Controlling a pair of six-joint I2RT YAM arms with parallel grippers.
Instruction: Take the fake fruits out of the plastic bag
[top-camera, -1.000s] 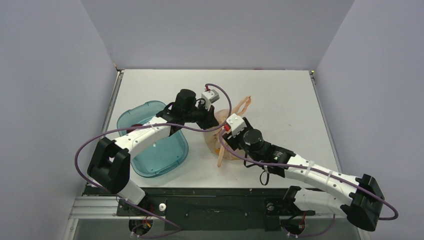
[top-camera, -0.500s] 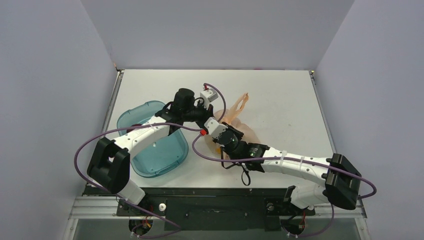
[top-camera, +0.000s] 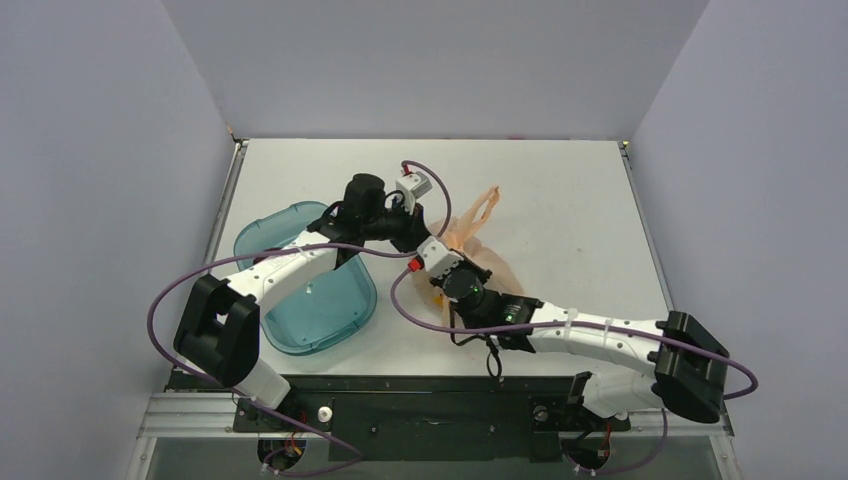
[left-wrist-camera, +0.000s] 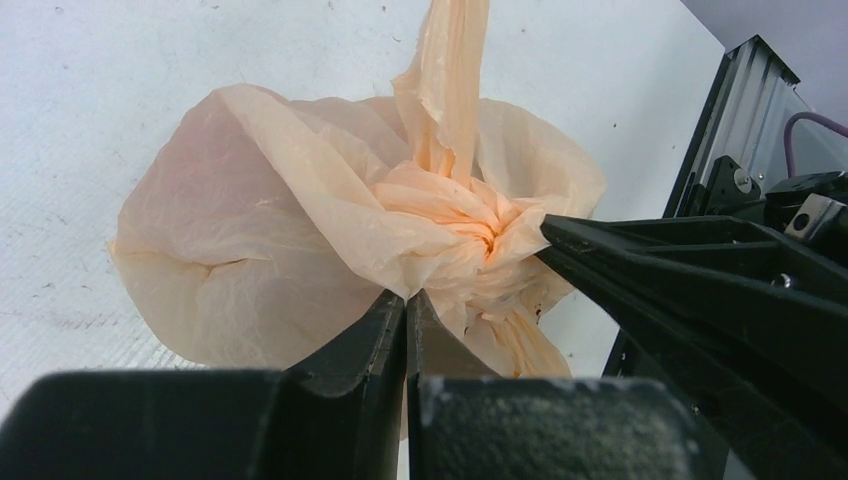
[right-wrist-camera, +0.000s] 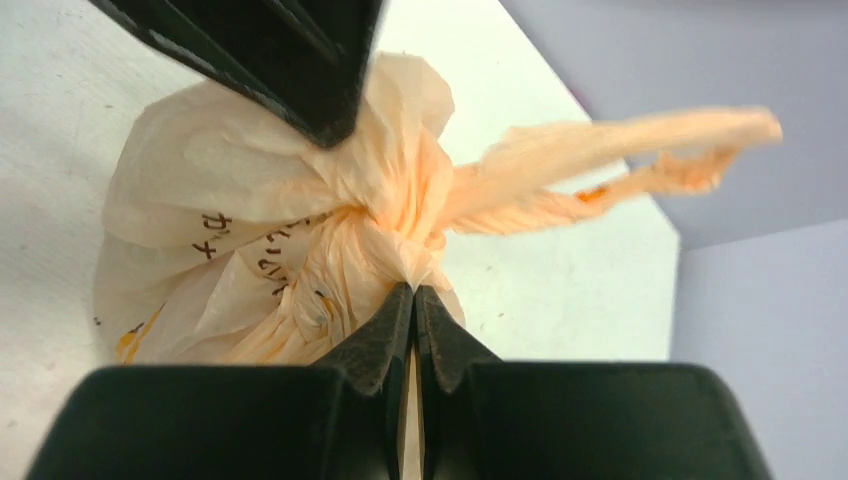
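Starting at the left edge of the bench, the teal tray sits with the left arm stretched across its far side. The left hand is clenched, tips pressed together on a fold of the plastic bag just beside the gathered neck. The bag lies mid-bench with its bulging body toward the near edge. Its long axis runs toward the far right corner, and the handle loops trail out that way. The right hand is clamped as well, nipping the bunched neck from the near side, close to the left hand's fingers. The bag's contents are hidden behind crinkled plastic.
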